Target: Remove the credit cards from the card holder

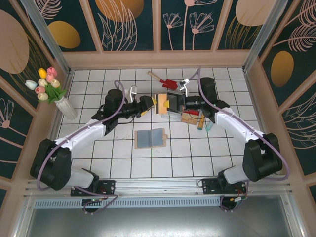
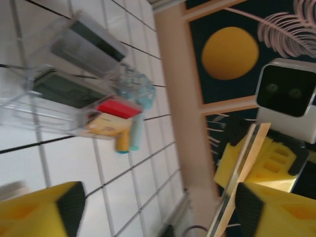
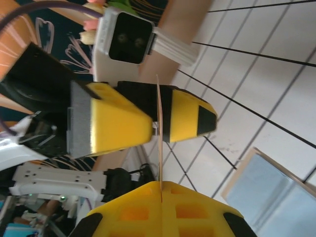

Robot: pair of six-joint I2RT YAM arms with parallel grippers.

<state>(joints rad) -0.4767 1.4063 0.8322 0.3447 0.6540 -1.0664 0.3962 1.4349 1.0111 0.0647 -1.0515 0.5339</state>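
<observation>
The card holder (image 1: 150, 138) lies open and flat on the white tiles, blue-grey inside up; its corner also shows in the right wrist view (image 3: 276, 192). Above the tiles behind it, my right gripper (image 1: 170, 103) (image 3: 161, 187) is shut on a thin tan credit card (image 1: 163, 102), seen edge-on (image 3: 159, 133). My left gripper (image 1: 154, 104) (image 2: 158, 212) faces it, open, with one yellow finger on each side of the card's free end (image 3: 118, 123). In the left wrist view the card (image 2: 247, 168) stands close to the right-hand finger.
A clear plastic tray (image 1: 185, 114) (image 2: 29, 108) with small items sits below and right of the grippers. A red toy shovel (image 1: 165, 81) lies further back. A vase of tulips (image 1: 64, 106) stands at the left wall. Walls enclose the tiled floor.
</observation>
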